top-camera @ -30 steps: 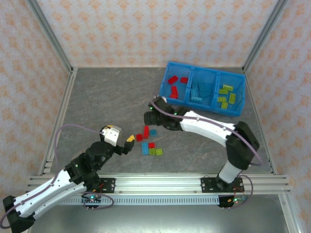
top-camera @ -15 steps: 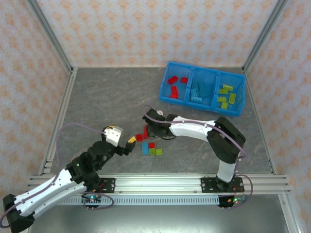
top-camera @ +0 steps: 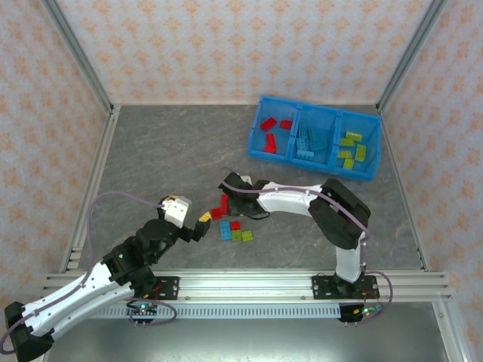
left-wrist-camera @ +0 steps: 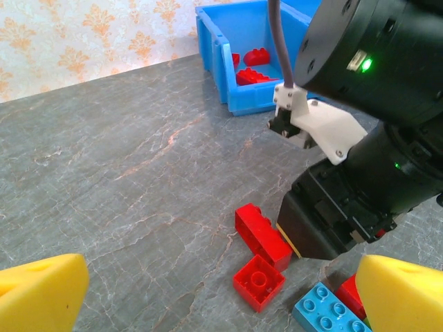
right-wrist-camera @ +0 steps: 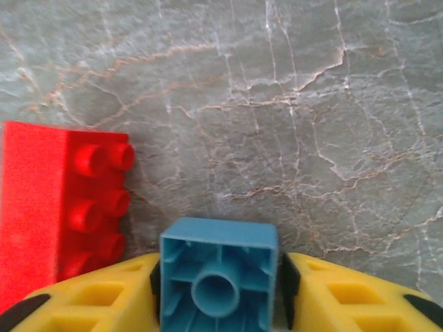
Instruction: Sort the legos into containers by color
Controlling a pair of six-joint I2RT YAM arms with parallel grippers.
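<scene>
**Sorting well along, loose bricks remain**

From above, you see the containers (top-camera: 313, 164) holding red, blue and green legos (top-camera: 235, 225) apart; several lie loose on the desk (top-camera: 166, 158); left wrist: left end effector (left-wrist-camera: 225, 294) released; right wrist: right end effector (right-wrist-camera: 220, 283) grasping a blue lego (right-wrist-camera: 218, 252).

No legible text or markings anywhere

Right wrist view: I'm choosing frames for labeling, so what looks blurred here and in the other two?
Right wrist: the red brick at the left edge is slightly soft, while the blue brick and the table veins are crisp. Left wrist: the near yellow jaws are blurred, the rest sharp. Top external: even light, faint shadows, no glare.
</scene>
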